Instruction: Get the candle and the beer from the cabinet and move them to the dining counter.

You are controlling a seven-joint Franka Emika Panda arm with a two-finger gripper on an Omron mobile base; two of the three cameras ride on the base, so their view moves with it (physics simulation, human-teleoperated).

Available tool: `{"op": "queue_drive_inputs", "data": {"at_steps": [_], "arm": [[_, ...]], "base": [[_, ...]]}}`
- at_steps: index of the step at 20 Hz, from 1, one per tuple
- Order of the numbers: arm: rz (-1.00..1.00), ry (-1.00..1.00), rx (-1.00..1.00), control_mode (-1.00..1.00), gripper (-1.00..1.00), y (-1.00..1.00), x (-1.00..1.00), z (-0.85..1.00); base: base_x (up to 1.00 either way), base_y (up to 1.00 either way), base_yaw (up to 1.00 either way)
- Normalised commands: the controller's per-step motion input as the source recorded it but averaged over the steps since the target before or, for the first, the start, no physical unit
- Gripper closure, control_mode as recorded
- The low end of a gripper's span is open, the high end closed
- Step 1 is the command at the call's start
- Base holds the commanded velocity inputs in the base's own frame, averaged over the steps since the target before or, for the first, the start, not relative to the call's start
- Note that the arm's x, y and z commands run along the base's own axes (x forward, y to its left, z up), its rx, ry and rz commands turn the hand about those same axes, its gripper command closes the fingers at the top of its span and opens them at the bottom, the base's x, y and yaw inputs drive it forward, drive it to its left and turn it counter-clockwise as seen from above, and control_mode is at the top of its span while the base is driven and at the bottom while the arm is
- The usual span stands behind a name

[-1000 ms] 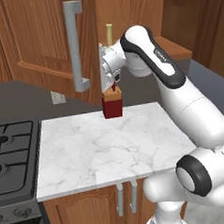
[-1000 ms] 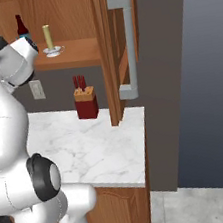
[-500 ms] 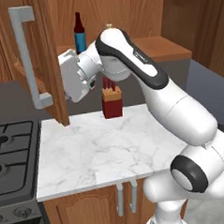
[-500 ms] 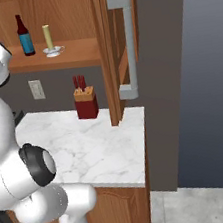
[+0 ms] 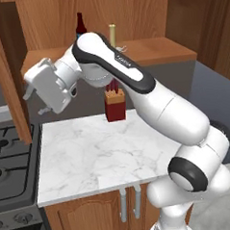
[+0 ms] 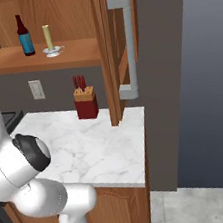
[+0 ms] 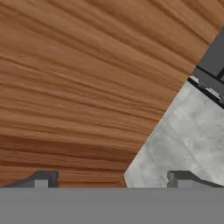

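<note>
The cabinet (image 6: 44,22) stands open, its right door (image 6: 116,47) swung edge-on toward the right base camera with the long silver handle (image 6: 126,45) facing out. On the shelf (image 6: 79,52) the beer (image 6: 24,36) stands upright to the left, and the candle (image 6: 48,38) stands just beside it on a small dish (image 6: 54,52); the two are close but apart. To their right the shelf is bare wood up to the door.

Below, the marble tabletop (image 5: 95,156) carries a red knife block (image 5: 115,105) at its back edge, with open surface in front of it. The stove (image 5: 9,162) adjoins its left edge.

The tool (image 7: 113,177) is out to the left of the tabletop, beside the left door (image 5: 6,80), its two tips set wide apart. It holds nothing (in the hand view the wood grain of that door lies close in front of it, with a wedge of grey floor beyond).

The bottle's label is blue; no writing on it can be read.
</note>
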Motion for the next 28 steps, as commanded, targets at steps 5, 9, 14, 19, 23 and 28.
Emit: {"op": "queue_drive_inputs", "data": {"at_steps": [5, 9, 14, 19, 23, 28], "arm": [[0.03, 0.00, -0.18, -1.00, -1.00, 0.03, 0.00, -0.20], [-0.03, -0.12, -0.14, -1.00, -1.00, -0.24, -0.02, -0.08], [-0.12, -0.22, -0.09, -1.00, -1.00, -0.67, -0.19, -0.02], [-0.16, -0.23, -0.07, -1.00, -1.00, -0.87, -0.23, -0.10], [-0.21, -0.25, -0.11, -1.00, -1.00, -0.91, -0.21, -0.26], [-0.27, -0.27, -0.11, -1.00, -1.00, -0.78, -0.06, -0.11]], "base": [[0.00, 0.00, 0.00], [0.00, 0.00, 0.00], [0.00, 0.00, 0.00], [0.00, 0.00, 0.00], [0.00, 0.00, 0.00], [0.00, 0.00, 0.00]]}}
